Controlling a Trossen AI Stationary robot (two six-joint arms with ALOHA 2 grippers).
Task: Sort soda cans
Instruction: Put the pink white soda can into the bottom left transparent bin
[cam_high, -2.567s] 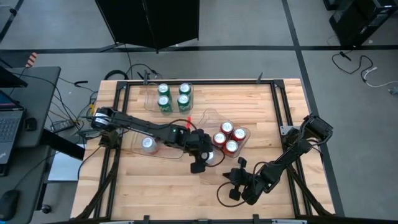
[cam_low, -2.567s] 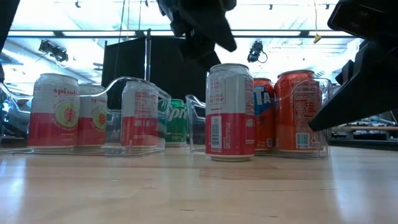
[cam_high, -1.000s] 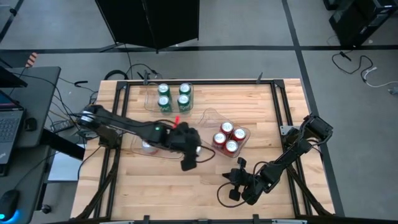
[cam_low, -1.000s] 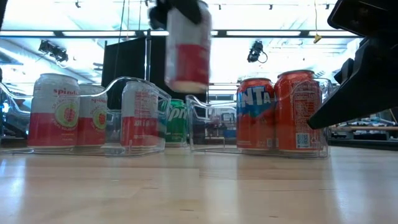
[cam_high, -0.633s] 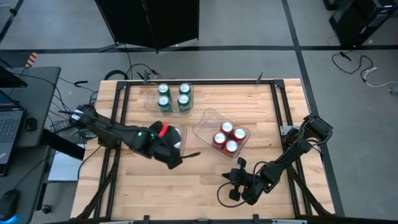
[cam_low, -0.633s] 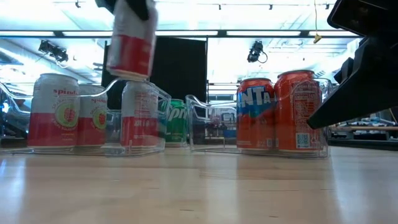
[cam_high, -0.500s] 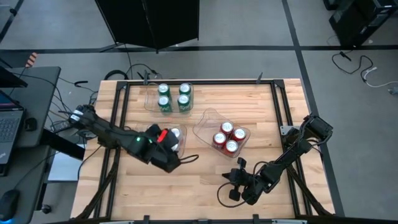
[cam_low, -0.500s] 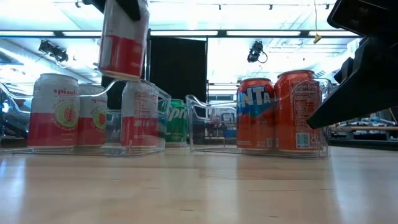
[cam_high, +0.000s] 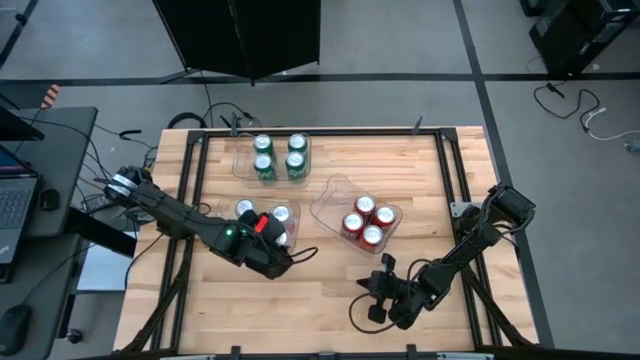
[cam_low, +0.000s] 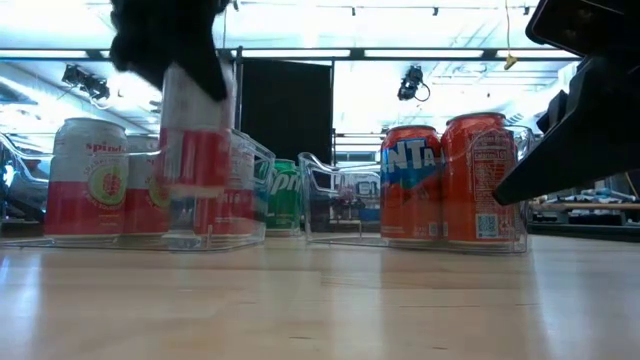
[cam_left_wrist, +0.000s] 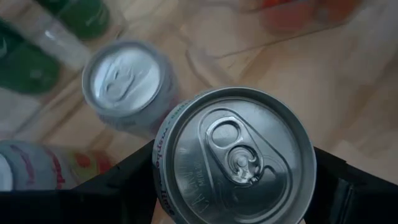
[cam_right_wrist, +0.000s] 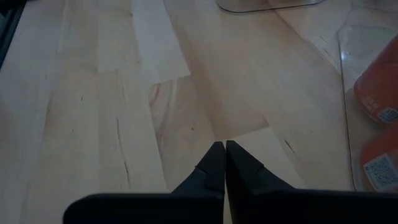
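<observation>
My left gripper (cam_high: 270, 238) is shut on a silver-white can with a red band (cam_low: 195, 150), inside the clear tray (cam_high: 228, 232) on the table's left. In the left wrist view the can's silver top (cam_left_wrist: 233, 155) fills the space between my fingers. Other silver-white cans (cam_high: 245, 208) (cam_low: 88, 180) stand upright in the same tray. Green cans (cam_high: 279, 155) stand in the far tray. Red cans (cam_high: 362, 222) stand in the middle tray. My right gripper (cam_high: 375, 300) is shut above bare wood near the table's near edge (cam_right_wrist: 219, 149). My left gripper pinches the can between its two fingers (cam_left_wrist: 124, 183), one on each side of the upper wall just under the top rim (cam_left_wrist: 163, 155). The fingers come from above, pointing down. The can is upright, its base about halfway up the tray walls, still clear of the tray floor.
Three clear plastic trays take up the table's far and middle parts; the red cans' tray (cam_low: 345, 200) lies right of the left gripper. Bare wood (cam_high: 320, 310) runs along the near edge. A black metal frame (cam_high: 190, 180) rims the table.
My left gripper has carried the silver-white can, lifted clear, from the table's middle toward the left edge, then down between the walls of the left tray. The can has stayed upright. The right arm has kept still.
</observation>
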